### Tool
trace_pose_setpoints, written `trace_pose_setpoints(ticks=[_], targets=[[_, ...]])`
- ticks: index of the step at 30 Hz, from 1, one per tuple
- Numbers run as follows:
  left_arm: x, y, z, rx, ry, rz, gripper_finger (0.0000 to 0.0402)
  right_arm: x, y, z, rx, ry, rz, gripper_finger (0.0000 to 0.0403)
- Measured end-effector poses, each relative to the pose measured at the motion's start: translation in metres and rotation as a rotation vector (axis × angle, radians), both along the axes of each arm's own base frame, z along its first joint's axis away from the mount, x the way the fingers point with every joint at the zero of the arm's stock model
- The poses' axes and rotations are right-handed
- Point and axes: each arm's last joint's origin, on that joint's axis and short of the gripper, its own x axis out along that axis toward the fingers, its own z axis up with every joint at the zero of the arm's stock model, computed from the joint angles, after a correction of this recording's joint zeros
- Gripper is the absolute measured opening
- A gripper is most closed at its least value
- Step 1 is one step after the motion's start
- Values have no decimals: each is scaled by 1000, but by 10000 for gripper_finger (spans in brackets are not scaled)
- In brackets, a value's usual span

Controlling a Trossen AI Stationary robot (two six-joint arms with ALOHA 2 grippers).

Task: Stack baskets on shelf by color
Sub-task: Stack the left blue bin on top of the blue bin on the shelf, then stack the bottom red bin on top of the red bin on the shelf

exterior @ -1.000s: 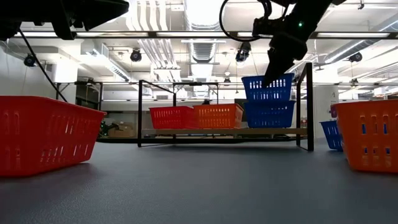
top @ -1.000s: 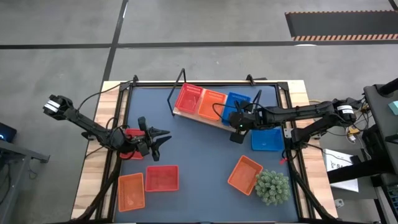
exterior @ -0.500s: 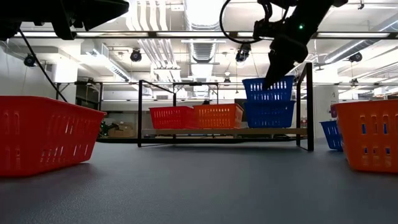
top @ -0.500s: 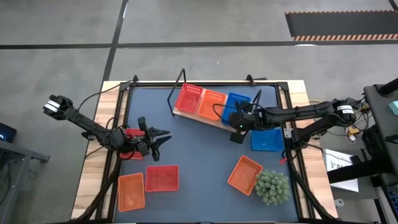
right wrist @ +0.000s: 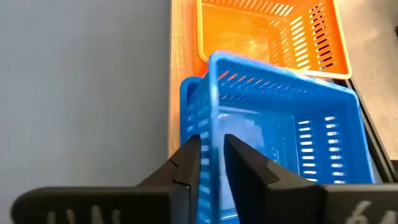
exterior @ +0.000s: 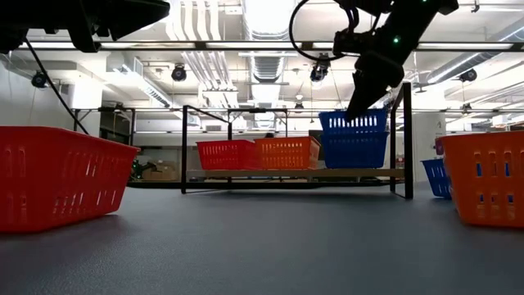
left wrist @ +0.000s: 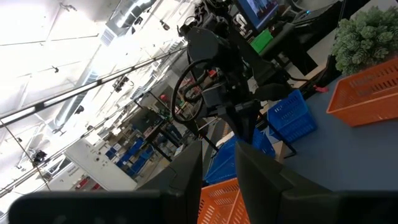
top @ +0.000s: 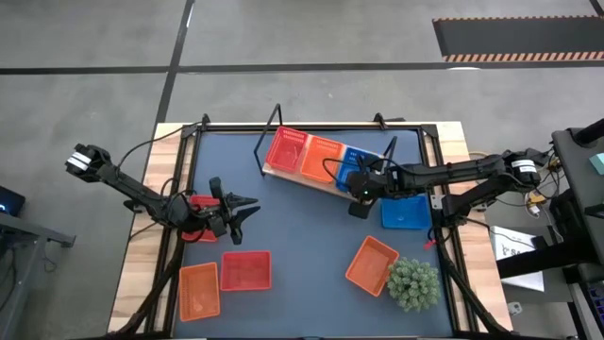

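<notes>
Upper blue basket (exterior: 354, 122) sits nested in a lower blue basket (exterior: 355, 150) at the right end of the shelf (exterior: 295, 173), right of center in the low view. Right gripper (right wrist: 211, 155) straddles its near wall, fingers slightly parted; can't tell if it's gripping. Orange basket (top: 321, 158) and red basket (top: 285, 149) sit beside it on the shelf. Left gripper (top: 247, 210) hovers center-left, fingers spread, above another red basket (top: 200, 231).
</notes>
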Motion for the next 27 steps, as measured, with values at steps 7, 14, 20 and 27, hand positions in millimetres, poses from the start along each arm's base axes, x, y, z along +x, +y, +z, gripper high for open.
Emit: trace_pose_setpoints(ticks=[7, 14, 20, 27], targets=[[0, 0, 0, 0, 1, 0, 79, 3, 0, 13, -1, -6, 1, 107], [0, 0, 0, 0, 0, -1, 79, 12, 19, 31, -2, -115, 68, 111], [0, 0, 0, -52, -14, -13, 79, 20, 60, 21, -137, -309, 237, 72], [0, -5, 2, -123, -57, -187, 79, 18, 88, 11, -220, -446, 401, 21]])
